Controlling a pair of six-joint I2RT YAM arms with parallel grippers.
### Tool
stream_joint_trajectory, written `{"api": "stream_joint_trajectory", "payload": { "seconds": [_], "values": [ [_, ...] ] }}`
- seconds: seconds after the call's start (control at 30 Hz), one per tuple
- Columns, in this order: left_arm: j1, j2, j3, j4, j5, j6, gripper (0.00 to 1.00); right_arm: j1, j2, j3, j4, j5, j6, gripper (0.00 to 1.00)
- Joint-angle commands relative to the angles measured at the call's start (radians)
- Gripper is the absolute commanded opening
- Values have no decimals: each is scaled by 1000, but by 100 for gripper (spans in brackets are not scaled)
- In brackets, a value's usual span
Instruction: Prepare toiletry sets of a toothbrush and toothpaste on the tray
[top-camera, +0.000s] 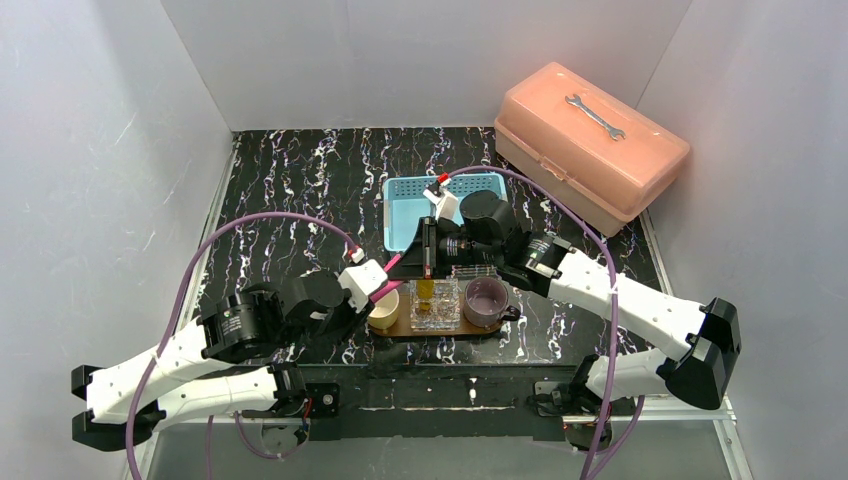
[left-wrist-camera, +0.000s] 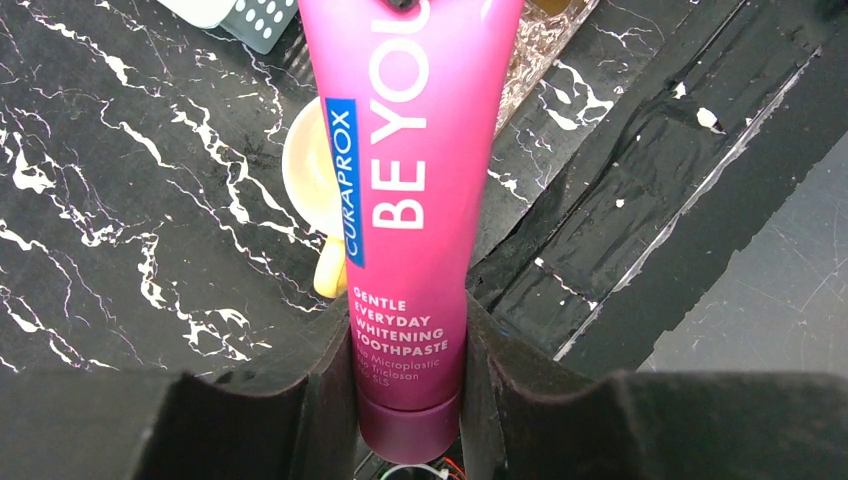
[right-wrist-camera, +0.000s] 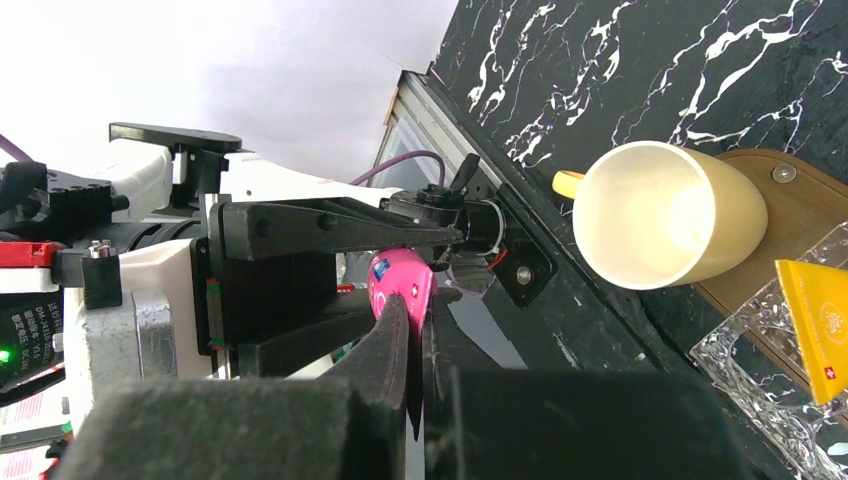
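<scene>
The magenta-pink toothpaste (top-camera: 392, 270) hangs in the air between both grippers, left of the tray (top-camera: 500, 330). My left gripper (top-camera: 368, 292) is shut on its cap end; in the left wrist view the tube (left-wrist-camera: 410, 200) runs up from between the fingers (left-wrist-camera: 320, 400). My right gripper (top-camera: 424, 256) is shut on the flat crimped end, and the tube (right-wrist-camera: 400, 285) also shows in the right wrist view. The yellow-orange toothpaste (top-camera: 426, 290) stands in the clear square container (top-camera: 436, 303) on the tray. No toothbrush shows.
A cream cup (top-camera: 385, 310) and a purple cup (top-camera: 486, 301) stand on the tray beside the container. The light-blue basket (top-camera: 410, 205) lies behind the right gripper. A pink toolbox (top-camera: 590, 150) with a wrench (top-camera: 595, 115) sits at the back right.
</scene>
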Motion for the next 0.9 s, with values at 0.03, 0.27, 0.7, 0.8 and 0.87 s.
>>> {"api": "stream_joint_trajectory", "payload": {
  "seconds": [0.03, 0.27, 0.7, 0.8, 0.87],
  "values": [
    [-6, -12, 21, 29, 23, -16, 0, 5, -2, 7, 63, -41, -22, 1],
    [-5, -40, 13, 55, 55, -64, 47, 5, -35, 32, 3, -11, -87, 1],
    [-5, -57, 15, 140, 89, -168, 83, 5, -127, 145, -296, 145, -300, 1],
    [-5, -63, 3, 152, 77, -198, 88, 5, -147, 182, -378, 184, -359, 1],
    [-5, -70, -10, 161, 60, -217, 91, 5, -166, 218, -425, 221, -392, 1]
  ]
}}
